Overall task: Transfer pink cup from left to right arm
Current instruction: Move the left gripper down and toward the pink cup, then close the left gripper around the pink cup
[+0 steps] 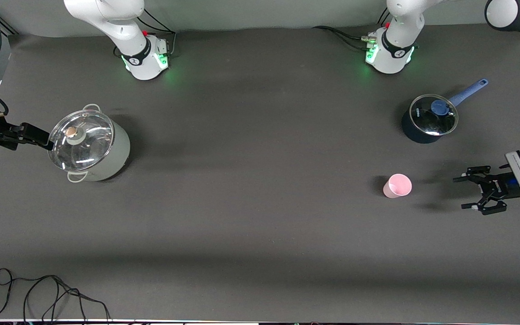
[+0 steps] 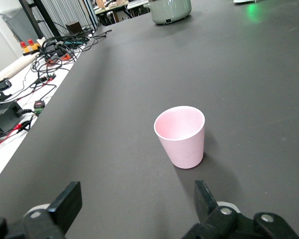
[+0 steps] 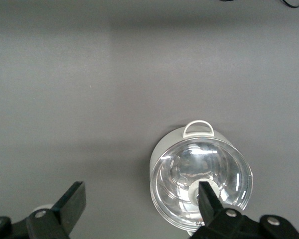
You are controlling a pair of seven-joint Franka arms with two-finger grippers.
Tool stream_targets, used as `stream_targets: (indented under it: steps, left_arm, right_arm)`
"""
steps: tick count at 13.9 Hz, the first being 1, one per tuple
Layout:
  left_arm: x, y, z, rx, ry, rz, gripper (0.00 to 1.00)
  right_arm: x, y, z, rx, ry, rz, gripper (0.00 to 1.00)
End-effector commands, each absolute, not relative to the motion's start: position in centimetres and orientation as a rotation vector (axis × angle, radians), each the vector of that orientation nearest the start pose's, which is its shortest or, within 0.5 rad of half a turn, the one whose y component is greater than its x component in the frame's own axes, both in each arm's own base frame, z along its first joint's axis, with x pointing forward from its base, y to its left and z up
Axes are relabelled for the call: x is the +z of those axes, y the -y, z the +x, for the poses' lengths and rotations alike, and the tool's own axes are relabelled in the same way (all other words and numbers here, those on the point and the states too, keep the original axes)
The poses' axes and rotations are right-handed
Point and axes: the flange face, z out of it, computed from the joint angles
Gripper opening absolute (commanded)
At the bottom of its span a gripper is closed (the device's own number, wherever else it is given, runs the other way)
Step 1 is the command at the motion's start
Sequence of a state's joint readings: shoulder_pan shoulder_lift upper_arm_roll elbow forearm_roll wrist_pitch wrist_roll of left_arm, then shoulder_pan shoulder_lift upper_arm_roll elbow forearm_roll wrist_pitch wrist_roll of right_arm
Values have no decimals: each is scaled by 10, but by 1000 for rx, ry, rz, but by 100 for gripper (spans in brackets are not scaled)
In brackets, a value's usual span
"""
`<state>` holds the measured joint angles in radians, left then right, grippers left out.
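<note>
One pink cup [image 1: 397, 185] stands upright and empty on the dark cloth worktop [image 1: 251, 212], smooth, tapered plastic. A short way from it, toward the left arm's end, the left gripper [image 1: 464, 192] has its jaws open, holding nothing. Farther off sit two lidded pots: a dark saucepan [image 1: 429, 119] and a pale pot [image 1: 89, 143]. The right gripper [image 1: 45, 142], jaws apart and empty, hangs high above the pale pot's glass lid.

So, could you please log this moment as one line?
pink cup: upright on table, untouched | left gripper: open, approaching cup | right gripper: open, waiting high above lidded pot
</note>
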<state>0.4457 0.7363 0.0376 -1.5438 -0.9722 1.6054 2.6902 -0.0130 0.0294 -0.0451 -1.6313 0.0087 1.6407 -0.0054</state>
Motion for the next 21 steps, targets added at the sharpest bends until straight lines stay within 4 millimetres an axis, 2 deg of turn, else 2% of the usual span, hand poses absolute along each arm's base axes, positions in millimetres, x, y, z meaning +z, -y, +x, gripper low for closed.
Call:
stream_targets:
  steps: [1, 2, 4, 6, 7, 9, 13, 18, 21]
  left_arm:
    - [209, -221, 625, 1226, 1765, 1384, 100]
    - [200, -223, 625, 1286, 1707, 1393, 99]
    - [187, -217, 622, 1286, 1651, 1381, 99]
    - [139, -204, 604, 1205, 1443, 1373, 99]
    - [116, -193, 597, 1221, 1355, 1341, 98]
    - [88, -174, 590, 1207, 1294, 1310, 97]
    - [64, -144, 589, 1228, 1220, 1271, 97]
    - [61, -114, 596, 1246, 1227, 1223, 99]
    - [49, -99, 595, 1263, 1206, 1204, 99]
  right_arm:
    - [591, 32, 564, 28, -88, -3128, 100]
    - [590, 33, 564, 31, -90, -3128, 100]
    - [590, 33, 564, 31, -90, -3128, 100]
    - [590, 33, 564, 31, -90, -3128, 100]
    - [589, 33, 564, 33, -90, -3130, 100]
    - [589, 35, 564, 33, -93, -3128, 100]
    - [588, 37, 565, 33, -97, -3130, 100]
    - [588, 38, 565, 33, -100, -3130, 100]
    - [588, 39, 565, 33, -104, -3130, 100]
